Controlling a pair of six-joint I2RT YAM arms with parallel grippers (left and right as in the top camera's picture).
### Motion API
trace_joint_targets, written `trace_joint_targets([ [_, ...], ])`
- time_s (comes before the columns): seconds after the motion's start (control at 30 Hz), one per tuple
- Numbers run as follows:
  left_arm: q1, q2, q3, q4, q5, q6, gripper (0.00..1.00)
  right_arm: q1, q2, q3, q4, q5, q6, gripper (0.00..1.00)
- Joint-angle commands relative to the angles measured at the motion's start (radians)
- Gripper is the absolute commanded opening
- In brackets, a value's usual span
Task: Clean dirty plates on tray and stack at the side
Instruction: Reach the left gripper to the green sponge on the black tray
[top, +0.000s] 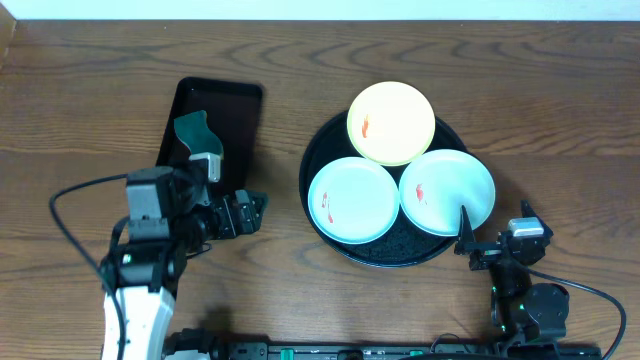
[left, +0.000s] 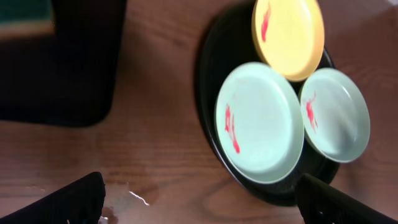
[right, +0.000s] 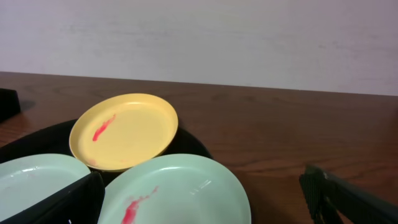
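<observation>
Overhead, the left gripper (top: 245, 212) is just left of the round tray (top: 312, 215), apart from it. The right gripper (top: 467, 235) sits at the tray's near-right rim, well above the right mint plate (top: 447, 190). The left mint plate (top: 352, 200) and yellow plate (top: 391, 122) lie beyond it, all red-smeared. Left wrist: its fingers (left: 78, 199) spread wide, empty, plates ahead-right. Right wrist: its fingers (right: 339, 196) gape, empty, the right mint plate just ahead between them.

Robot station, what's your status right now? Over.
Left end effector open, empty. Right end effector open, empty, by tray. Yellow plate, two mint plates on tray, all red-smeared, none set aside. Nothing blocking them.
</observation>
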Motion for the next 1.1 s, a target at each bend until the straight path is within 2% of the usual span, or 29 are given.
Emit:
trace_joint_targets([
  [0.0,-0.001,0.051,0.052,-0.001,0.008,-0.017,0.98,-0.006,-0.004,-0.002,-0.004,0.009,0.014,0.99],
  [0.13,-0.001,0.123,0.164,-0.108,-0.205,-0.100,0.98,-0.006,-0.004,-0.002,-0.004,0.010,0.014,0.99],
  [0.23,-0.001,0.217,0.317,-0.259,-0.354,-0.105,0.98,-0.006,-0.004,-0.002,-0.004,0.010,0.014,0.99],
  [0.3,-0.001,0.278,0.399,-0.299,-0.423,-0.105,0.98,-0.006,-0.004,-0.002,-0.004,0.010,0.014,0.99],
  [0.4,-0.001,0.340,0.466,-0.265,-0.436,-0.104,0.98,-0.006,-0.004,-0.002,-0.004,0.010,0.014,0.99],
  [0.53,0.000,0.365,0.469,-0.164,-0.455,-0.109,0.98,-0.006,-0.004,-0.002,-0.004,0.010,0.014,0.99],
  [0.7,0.033,0.405,0.469,-0.091,-0.610,-0.303,0.98,-0.006,-0.004,-0.002,-0.004,0.010,0.014,0.99],
  [0.8,0.064,0.469,0.472,-0.039,-0.610,-0.317,0.98,-0.006,-0.004,-0.002,-0.004,0.010,0.014,0.99],
  [0.9,0.090,0.595,0.549,-0.076,-0.550,-0.308,0.98,-0.006,-0.004,-0.002,-0.004,0.010,0.014,0.99],
  [1.07,0.091,0.782,0.760,-0.220,-0.549,-0.252,0.98,-0.006,-0.004,-0.002,-0.004,0.010,0.014,0.99],
])
